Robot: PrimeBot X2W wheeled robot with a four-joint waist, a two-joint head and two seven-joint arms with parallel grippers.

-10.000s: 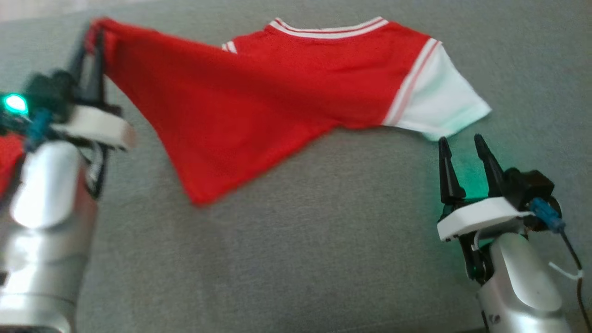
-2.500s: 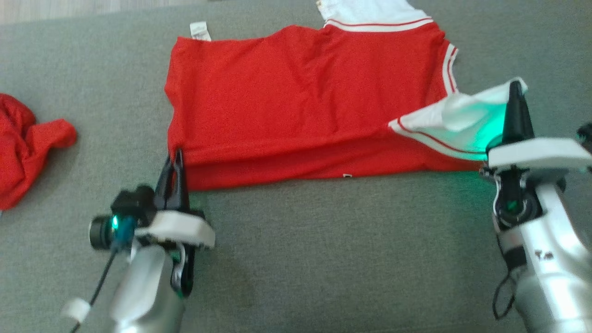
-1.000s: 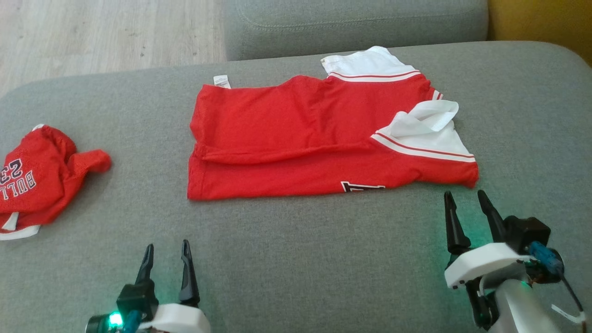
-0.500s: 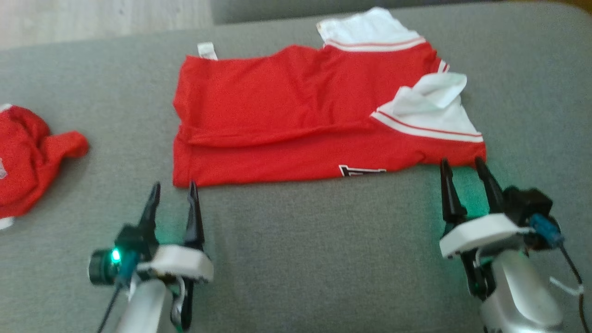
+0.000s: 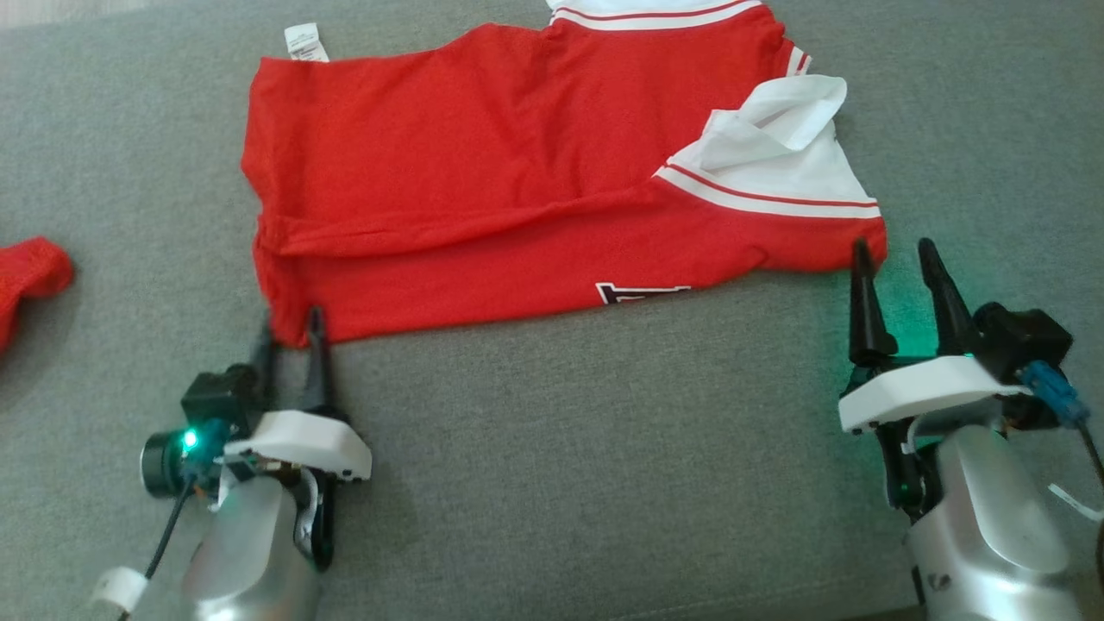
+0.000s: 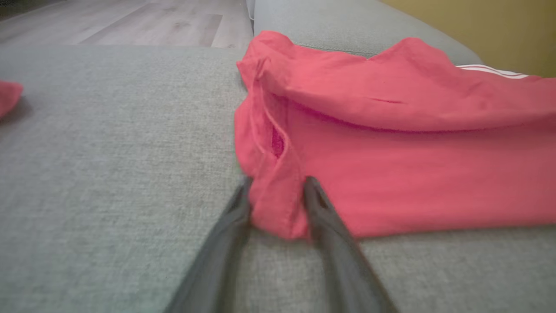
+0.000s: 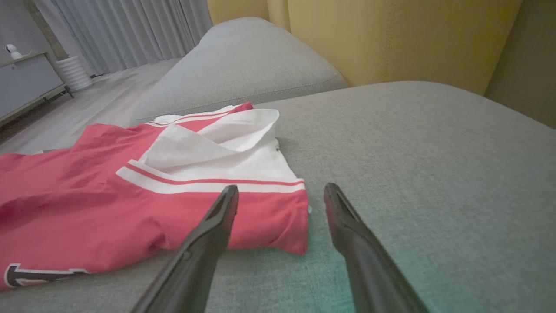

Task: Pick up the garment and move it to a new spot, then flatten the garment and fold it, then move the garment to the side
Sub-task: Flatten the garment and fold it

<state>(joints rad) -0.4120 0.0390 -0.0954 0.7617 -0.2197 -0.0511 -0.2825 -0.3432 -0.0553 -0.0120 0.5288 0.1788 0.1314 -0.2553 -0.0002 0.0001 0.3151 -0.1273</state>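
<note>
The red garment with white sleeves lies folded lengthwise on the grey sofa cushion. My left gripper is at its near left corner. In the left wrist view the fingers straddle that bunched corner of the garment and touch the cloth, with the jaws still apart. My right gripper stands open just before the near right corner. In the right wrist view the corner of the garment lies between the tips of the right gripper, untouched.
A second crumpled red garment lies at the far left of the cushion. A yellow backrest rises behind the sofa, another grey cushion lies beyond, and wood floor shows past the far edge.
The left gripper has moved to the garment's near left corner. The left fingers have narrowed around the left corner. The head camera has tipped down and shifted.
</note>
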